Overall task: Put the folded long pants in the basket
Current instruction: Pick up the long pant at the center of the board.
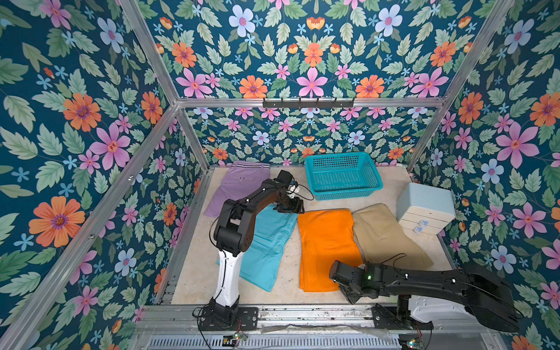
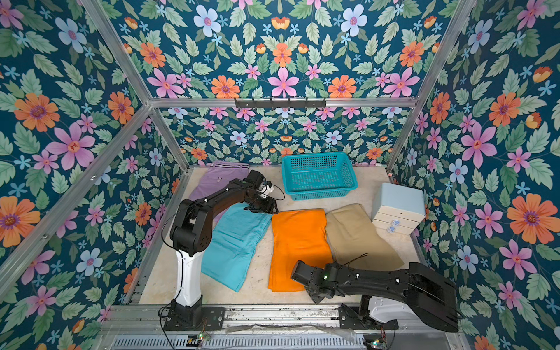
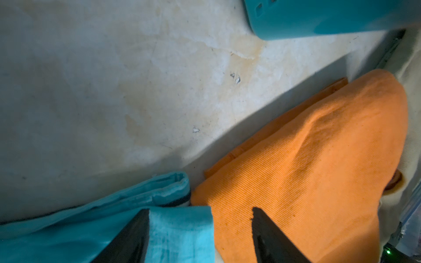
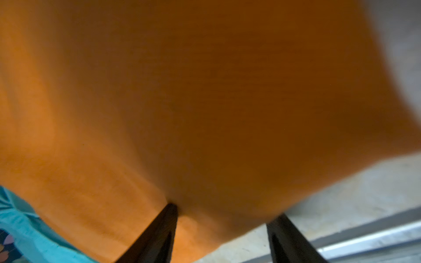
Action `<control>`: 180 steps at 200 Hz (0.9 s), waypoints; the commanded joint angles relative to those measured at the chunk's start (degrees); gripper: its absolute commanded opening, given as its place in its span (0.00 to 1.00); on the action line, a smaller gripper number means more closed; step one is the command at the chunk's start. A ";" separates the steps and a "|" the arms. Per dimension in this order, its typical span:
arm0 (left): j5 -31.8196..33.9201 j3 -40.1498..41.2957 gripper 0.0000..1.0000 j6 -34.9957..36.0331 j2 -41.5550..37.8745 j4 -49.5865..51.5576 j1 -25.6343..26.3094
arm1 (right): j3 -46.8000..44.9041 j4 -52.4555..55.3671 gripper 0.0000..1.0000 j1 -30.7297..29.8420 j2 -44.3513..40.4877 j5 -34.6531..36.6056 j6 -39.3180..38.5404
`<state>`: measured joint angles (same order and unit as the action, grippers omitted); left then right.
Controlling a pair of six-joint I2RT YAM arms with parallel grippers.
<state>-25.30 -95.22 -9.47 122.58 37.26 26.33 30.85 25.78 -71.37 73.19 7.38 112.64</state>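
While released at left pincer [image 3: 200, 209] and right pincer [image 4: 226, 210], pinch bright orange folded cloth trousers [image 1: 325, 242], judged limp, through stacked edge beneath latter.

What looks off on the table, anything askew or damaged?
Nothing spilled. The turquoise pants lie askew, far corner meeting the orange pants, and the khaki pants are angled the opposite way, so the row fans out. The tabletop shows yellowish stains and small chips in the left wrist view.
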 commanded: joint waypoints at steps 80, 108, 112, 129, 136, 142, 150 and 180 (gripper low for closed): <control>0.24 0.38 0.75 1.70 -0.14 -0.35 0.13 | -0.10 8.32 0.09 18.22 -4.52 -7.03 -17.01; 0.69 0.50 0.75 1.92 -1.01 -0.33 0.17 | 4.93 20.37 0.02 26.57 -10.38 -12.60 -32.52; 0.62 0.59 0.75 1.99 -1.18 -0.35 0.13 | 5.84 22.24 0.02 27.34 -10.51 -13.36 -34.56; -0.36 1.01 0.75 2.48 -1.61 -0.83 0.13 | 10.17 29.61 0.00 30.37 -9.73 -16.12 -44.01; -0.98 1.11 0.76 2.68 -1.64 -1.10 0.13 | 12.33 33.66 0.00 31.67 -9.21 -16.22 -47.02; -1.20 1.17 0.77 2.71 -1.49 -1.39 0.21 | 13.42 35.07 0.00 32.80 -9.01 -16.61 -49.84; -1.46 0.93 0.78 2.56 -1.25 -1.61 0.32 | 14.50 36.51 0.00 34.48 -8.08 -18.72 -53.98; -4.94 0.02 0.81 1.06 -0.21 -3.31 1.66 | 20.26 45.82 0.01 39.03 -2.56 -14.32 -65.80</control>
<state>-26.72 -94.67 -7.57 121.95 35.77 26.89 48.21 58.94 -34.83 67.77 -9.30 61.56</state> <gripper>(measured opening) 0.805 0.149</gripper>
